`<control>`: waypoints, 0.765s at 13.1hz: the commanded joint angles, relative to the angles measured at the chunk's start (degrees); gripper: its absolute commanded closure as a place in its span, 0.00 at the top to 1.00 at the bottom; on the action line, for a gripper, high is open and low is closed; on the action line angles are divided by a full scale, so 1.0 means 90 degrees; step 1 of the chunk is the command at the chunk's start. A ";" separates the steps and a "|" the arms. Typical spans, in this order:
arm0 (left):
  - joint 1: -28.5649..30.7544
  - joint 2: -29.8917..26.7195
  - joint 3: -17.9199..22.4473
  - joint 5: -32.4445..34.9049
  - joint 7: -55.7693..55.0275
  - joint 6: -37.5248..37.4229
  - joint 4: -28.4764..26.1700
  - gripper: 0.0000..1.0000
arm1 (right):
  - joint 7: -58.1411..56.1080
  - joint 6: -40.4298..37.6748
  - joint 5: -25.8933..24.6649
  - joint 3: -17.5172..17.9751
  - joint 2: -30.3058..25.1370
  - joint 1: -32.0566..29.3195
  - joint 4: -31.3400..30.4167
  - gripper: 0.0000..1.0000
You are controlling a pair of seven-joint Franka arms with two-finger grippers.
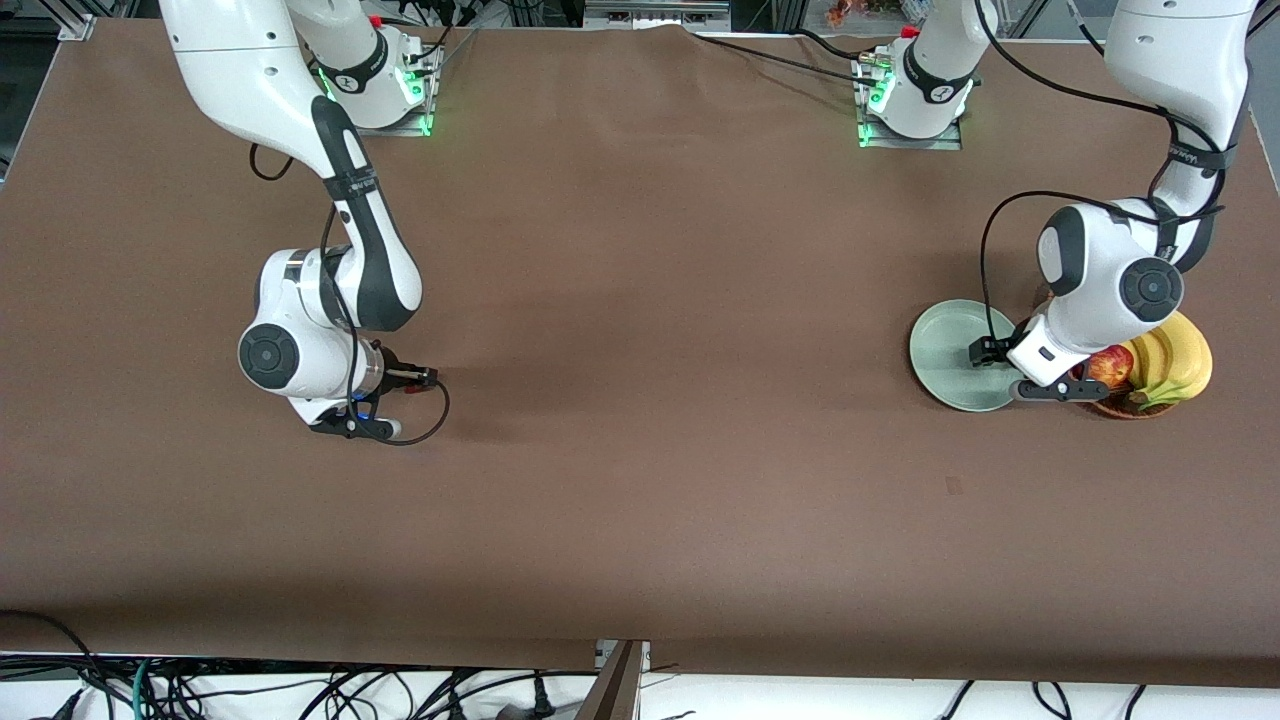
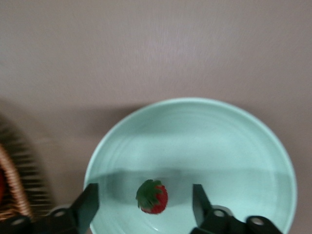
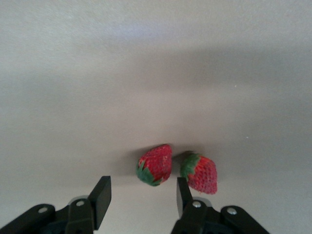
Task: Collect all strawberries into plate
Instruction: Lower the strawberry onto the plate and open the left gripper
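1. Mint-green and shallow, the plate [image 2: 204, 146] lies on the brown tabletop [image 1: 640, 400] at the left arm's end, just beside a wicker basket [image 1: 1135, 405] of bananas [image 1: 1175, 365] and an apple [image 1: 1110, 368].
2. The left gripper [image 2: 146, 204] is held low over the plate with its fingers apart; one strawberry [image 2: 152, 196] rests on the plate between them, touched by neither.
3. The right gripper [image 3: 141, 197] is held over bare tabletop at the right arm's end, fingers apart and empty. Two strawberries [image 3: 176, 169] lie side by side on the tabletop below it, almost touching.
4. Risk, as judged: a finger could come down on the second berry rather than in the gap between the pair, so one could be bruised or knocked rolling. That berry lies just outside one finger.
5. Risk, as judged: the berry on the plate could be nudged out if the left gripper is drawn away low, since the rim is shallow.
6. In the front view, only a bit of red strawberry can be made out, beneath the right gripper's fingers; each arm's own body hides most of what lies beneath it. Only the wrist views show the berries clearly.
7. Only the front view shows how far apart the plate and the two loose berries lie: well apart, at the two ends of the tabletop.
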 commanded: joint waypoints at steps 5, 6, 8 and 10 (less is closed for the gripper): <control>-0.0137 -0.1279 -0.0545 -0.0204 0.0379 -0.0874 0.0071 1.00 | 0.0215 0.0114 0.0176 0.0025 0.0244 0.0016 0.0093 0.55; -0.0137 -0.1396 -0.0556 -0.0204 0.0369 -0.1048 0.0081 1.00 | 0.0215 0.0134 0.0176 0.0025 0.0245 0.0006 0.0093 0.53; -0.0146 -0.1543 -0.0575 -0.0204 0.0349 -0.1245 0.0081 1.00 | 0.0215 0.0153 0.0186 0.0025 0.0283 0.0006 0.0093 0.50; -0.0146 -0.1718 -0.0605 -0.0204 0.0349 -0.1518 0.0052 1.00 | 0.0215 0.0183 0.0186 0.0025 0.0284 0.0006 0.0093 0.44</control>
